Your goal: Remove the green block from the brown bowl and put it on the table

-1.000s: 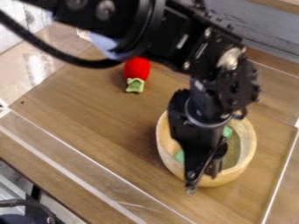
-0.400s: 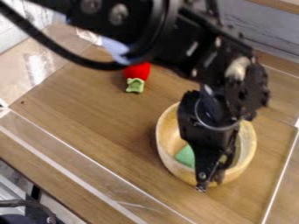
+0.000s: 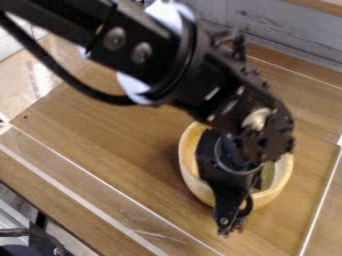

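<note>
Tool [image 3: 227, 218] hangs over the brown bowl's [image 3: 191, 163] near rim, probably after the block; its jaw state's unreadable

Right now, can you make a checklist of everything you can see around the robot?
Surface: brown wood-grain table, bare where it shows.
Job's things: brown bowl on the table, mostly covered by the arm; green block, only a blurred greenish patch behind the arm, can't confirm.
Clutter: nothing seen; the arm hides much of the table.
Grippers: gripper points down just past the bowl's near rim; too blurred to see the jaws, nothing visibly held.
Cables: a black one along the arm, more at the bottom-left corner.
Surroundings: low clear plastic walls edge the table.
</note>
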Robot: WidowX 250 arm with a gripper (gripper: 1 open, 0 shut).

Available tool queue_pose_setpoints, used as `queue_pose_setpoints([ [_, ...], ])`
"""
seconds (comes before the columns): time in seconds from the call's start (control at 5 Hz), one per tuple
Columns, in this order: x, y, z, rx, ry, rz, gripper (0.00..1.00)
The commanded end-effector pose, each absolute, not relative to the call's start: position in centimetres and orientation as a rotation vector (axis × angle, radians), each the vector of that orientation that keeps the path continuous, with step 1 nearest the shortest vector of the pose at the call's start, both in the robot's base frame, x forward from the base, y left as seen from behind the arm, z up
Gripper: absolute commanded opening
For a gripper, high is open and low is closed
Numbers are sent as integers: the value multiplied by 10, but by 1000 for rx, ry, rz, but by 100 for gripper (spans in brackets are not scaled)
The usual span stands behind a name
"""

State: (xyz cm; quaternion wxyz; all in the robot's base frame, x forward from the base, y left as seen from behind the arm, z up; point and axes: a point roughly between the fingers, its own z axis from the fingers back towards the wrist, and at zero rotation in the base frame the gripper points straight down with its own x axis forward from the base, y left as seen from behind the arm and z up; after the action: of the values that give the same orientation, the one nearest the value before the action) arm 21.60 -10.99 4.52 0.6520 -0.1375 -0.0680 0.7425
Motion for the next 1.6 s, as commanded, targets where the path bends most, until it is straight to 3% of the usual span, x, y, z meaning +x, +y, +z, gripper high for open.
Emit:
queue_pose_setpoints([
  [0.0, 214, -110, 57, -338, -186, 1648, 0],
  [0.2, 212, -109, 63, -316, -213, 1613, 0],
  [0.6, 205, -145, 61, -227, -243, 1596, 0],
  [1.2, 195, -159, 68, -186, -259, 1713, 0],
  [1.4, 188, -159, 70, -175, -259, 1628, 0],
])
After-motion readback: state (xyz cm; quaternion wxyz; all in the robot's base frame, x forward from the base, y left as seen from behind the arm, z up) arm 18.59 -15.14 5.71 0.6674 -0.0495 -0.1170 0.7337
